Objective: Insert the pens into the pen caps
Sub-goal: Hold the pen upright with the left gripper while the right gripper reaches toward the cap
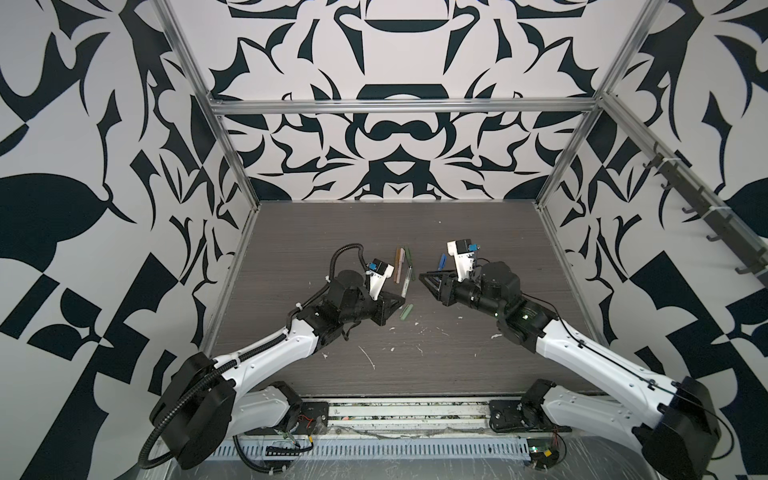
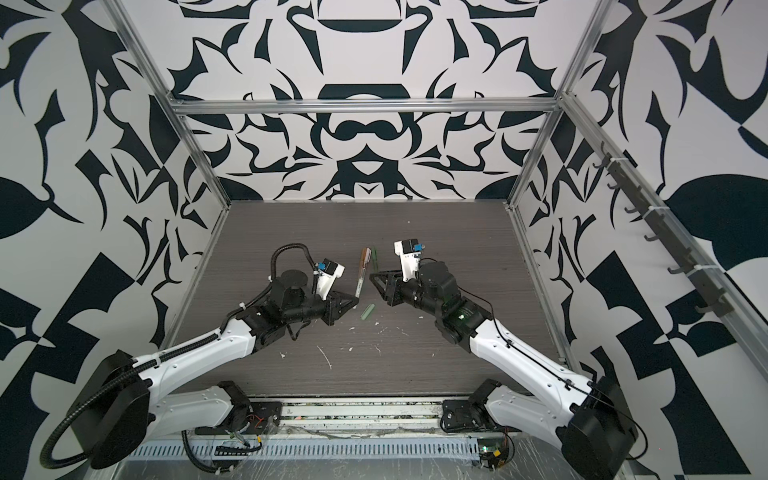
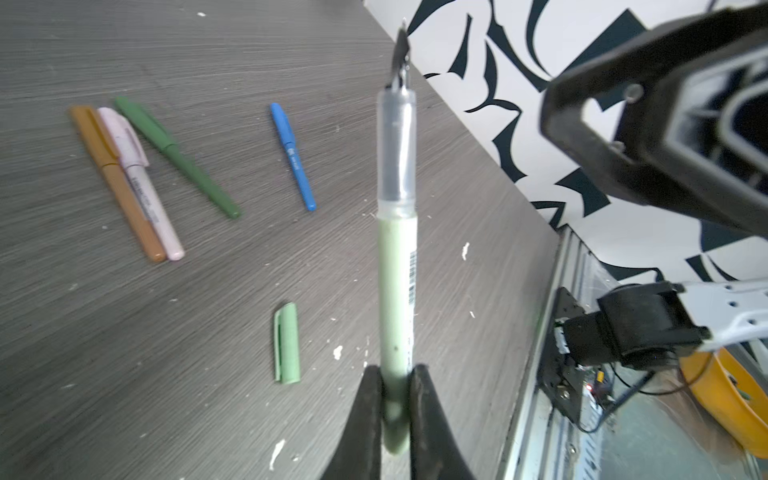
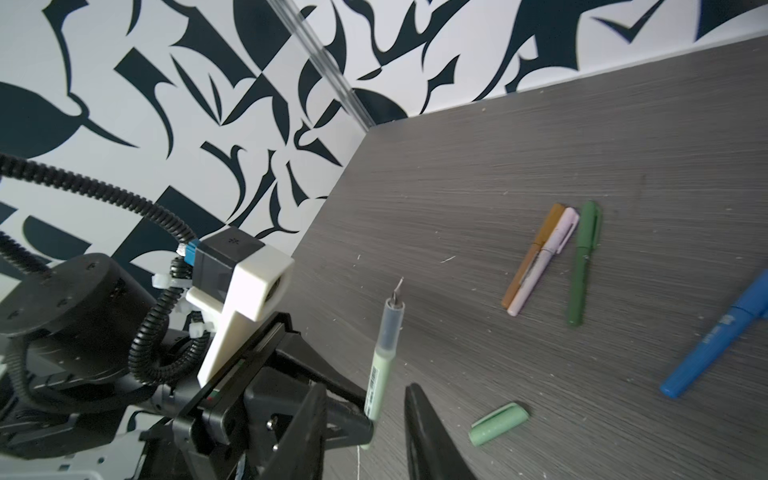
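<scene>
Left gripper [image 3: 395,386] is clamped on the back end of the pale green pen [image 3: 397,270], nib poking out away from the jaws, up off the table [image 3: 166,374]. Its cap [image 3: 286,345] lies flat just beside. Right gripper [image 1: 428,281] faces it nearby, part open. Four capped pens [image 3: 143,187] lie further off
</scene>
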